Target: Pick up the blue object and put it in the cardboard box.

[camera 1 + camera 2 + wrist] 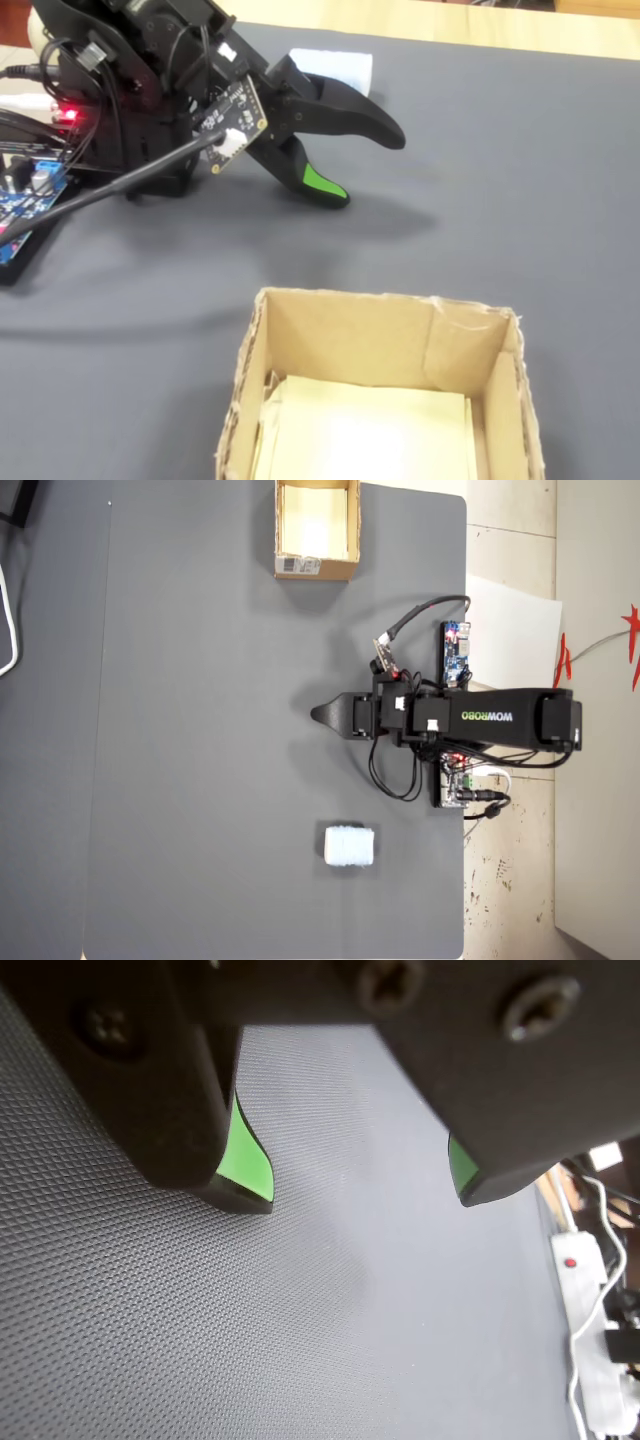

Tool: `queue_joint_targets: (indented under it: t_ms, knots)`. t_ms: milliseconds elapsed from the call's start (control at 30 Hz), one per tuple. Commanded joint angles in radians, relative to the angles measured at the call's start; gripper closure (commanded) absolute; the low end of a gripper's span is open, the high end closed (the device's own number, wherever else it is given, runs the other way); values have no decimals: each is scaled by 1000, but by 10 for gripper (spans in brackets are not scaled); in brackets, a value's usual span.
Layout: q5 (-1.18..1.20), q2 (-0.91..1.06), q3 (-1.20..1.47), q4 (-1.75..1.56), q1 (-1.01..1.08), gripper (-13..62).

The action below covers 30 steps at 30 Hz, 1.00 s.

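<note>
Green-padded gripper [365, 1195] stands with its jaws apart and nothing between them, only the dark textured mat [200, 1340] showing through the gap in the wrist view. Overhead, the pale blue ribbed roll [348, 846] lies on the mat well apart from the gripper [318, 715], toward the lower edge. The cardboard box [316, 567] sits at the top, open upward, barcode label on its outer side.

Seen in the overhead view: small tan cardboard box [316, 530] at twelve o'clock on the dark tabletop [200, 730]. Pale ribbed cylinder roll [348, 846] at five o'clock, well apart. Between them, black end effector [320, 715] pointing toward nine o'clock.
</note>
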Motion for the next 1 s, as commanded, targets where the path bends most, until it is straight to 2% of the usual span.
queue_joint_targets:
  t_ms: [0,367,967]
  knots:
    - [67,84,34,38,-14,157]
    - [94,84,23,49,-20,157]
    - [321,84,-189,416,-92,157]
